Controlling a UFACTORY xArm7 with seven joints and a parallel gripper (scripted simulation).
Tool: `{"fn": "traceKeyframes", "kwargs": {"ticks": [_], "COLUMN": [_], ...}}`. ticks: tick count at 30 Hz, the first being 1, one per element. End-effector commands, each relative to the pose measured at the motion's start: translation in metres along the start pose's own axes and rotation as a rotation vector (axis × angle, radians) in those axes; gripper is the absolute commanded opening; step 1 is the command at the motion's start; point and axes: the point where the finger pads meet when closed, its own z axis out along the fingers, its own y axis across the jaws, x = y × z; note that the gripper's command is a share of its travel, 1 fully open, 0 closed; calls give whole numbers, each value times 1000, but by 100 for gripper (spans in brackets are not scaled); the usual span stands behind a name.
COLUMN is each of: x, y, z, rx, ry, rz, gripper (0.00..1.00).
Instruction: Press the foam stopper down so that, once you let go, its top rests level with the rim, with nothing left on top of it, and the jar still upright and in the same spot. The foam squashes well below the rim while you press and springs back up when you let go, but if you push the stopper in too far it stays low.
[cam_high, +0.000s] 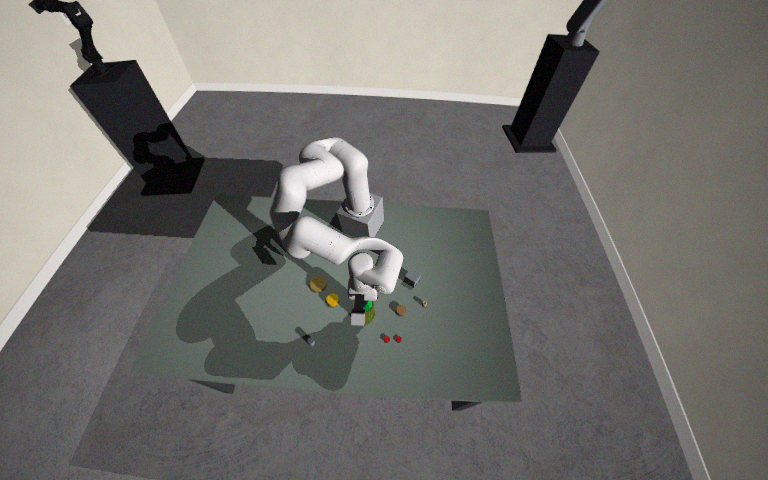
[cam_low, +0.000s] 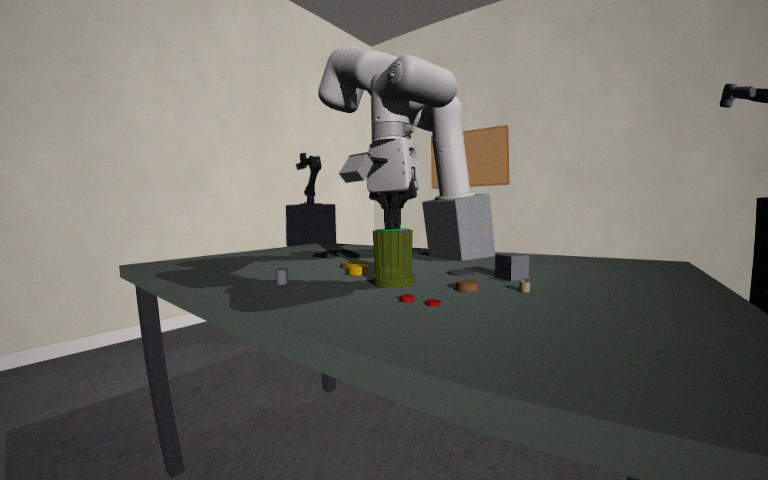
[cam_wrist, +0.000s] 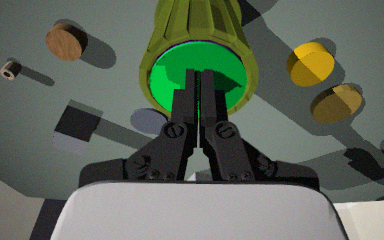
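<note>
- Green stopper (cam_wrist: 200, 70) sat about level with the jar (cam_low: 393, 257) rim, mid-table.
- Gripper (cam_wrist: 199, 102), jaws together and empty, pressed it.
- Next probably called for pressing further, well below the rim.

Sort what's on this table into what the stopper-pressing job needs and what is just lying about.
Part of the job:
- olive ribbed jar
- green foam stopper
- shut gripper, pressing on the stopper

Just lying about:
- two yellow discs
- brown disc
- two red discs
- small grey cylinder
- grey block
- small tan spool
</note>
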Motion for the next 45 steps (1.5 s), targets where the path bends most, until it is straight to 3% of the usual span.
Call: {"fn": "traceKeyframes", "kwargs": {"ticks": [1, 45], "x": [1, 1], "y": [0, 0], "z": [1, 20], "rx": [0, 0], "ry": [3, 3], "rz": [0, 0], "gripper": [0, 0]}}
